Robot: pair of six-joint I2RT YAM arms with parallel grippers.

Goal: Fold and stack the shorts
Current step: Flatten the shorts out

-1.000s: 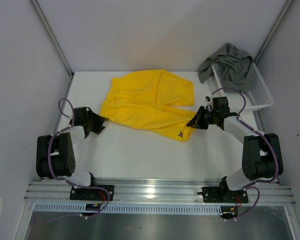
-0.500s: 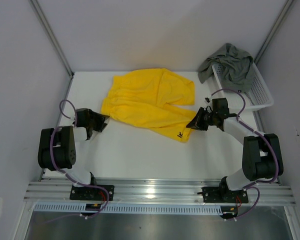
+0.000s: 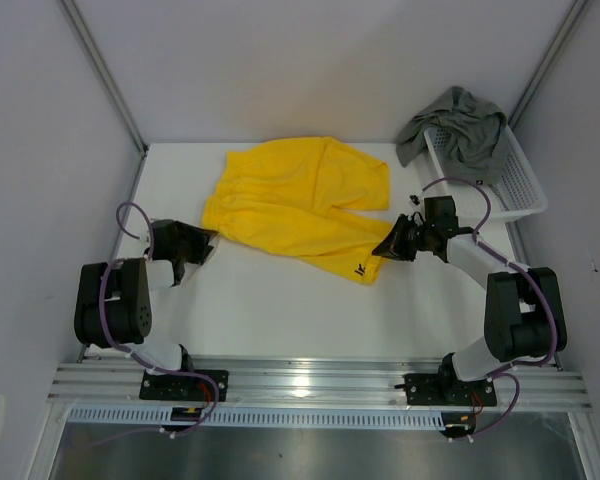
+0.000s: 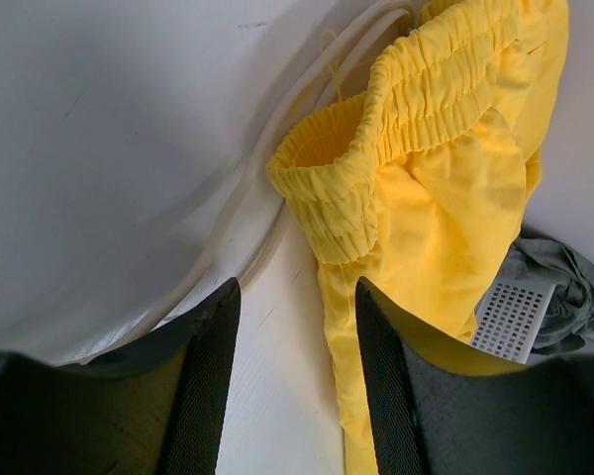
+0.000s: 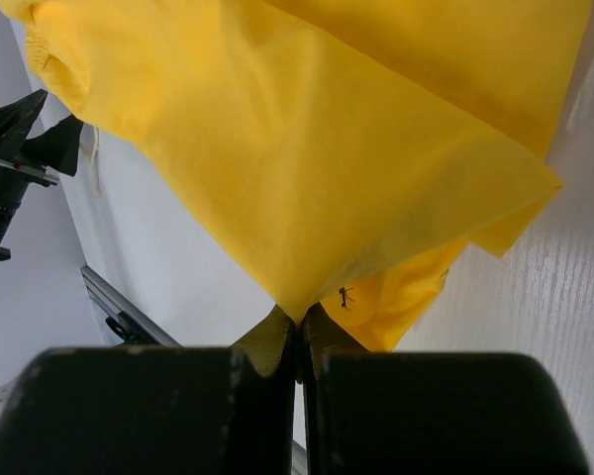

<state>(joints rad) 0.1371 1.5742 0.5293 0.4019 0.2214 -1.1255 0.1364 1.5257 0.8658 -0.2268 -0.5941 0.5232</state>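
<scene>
- The yellow shorts [image 3: 300, 205] lie spread on the white table [image 3: 280, 310], toward its far side. The gathered waistband is at the left and the legs run to the right.
- A small dark logo [image 3: 361, 268] sits near the hem of the nearer leg, just beside the right gripper [image 3: 388, 250].
- The right gripper has its fingers pressed together on a fold of yellow cloth at that leg's edge. In its wrist view the fabric [image 5: 307, 148] fans up and away from the pinch point [image 5: 297, 332], with the logo [image 5: 345, 294] just to its right.
- The left gripper [image 3: 202, 245] sits low at the near-left corner of the waistband, its fingers spread apart and holding nothing.
- In its wrist view the elastic corner [image 4: 322, 183] lies just ahead of the gap between the two dark fingers [image 4: 203, 381] (whether either finger touches the cloth I cannot tell).
- The grey-green shorts [image 3: 458, 125] are bunched over the far end of the white mesh basket [image 3: 515, 185] at the table's far-right corner — well apart from the yellow pair, and partly hanging over the rim.
</scene>
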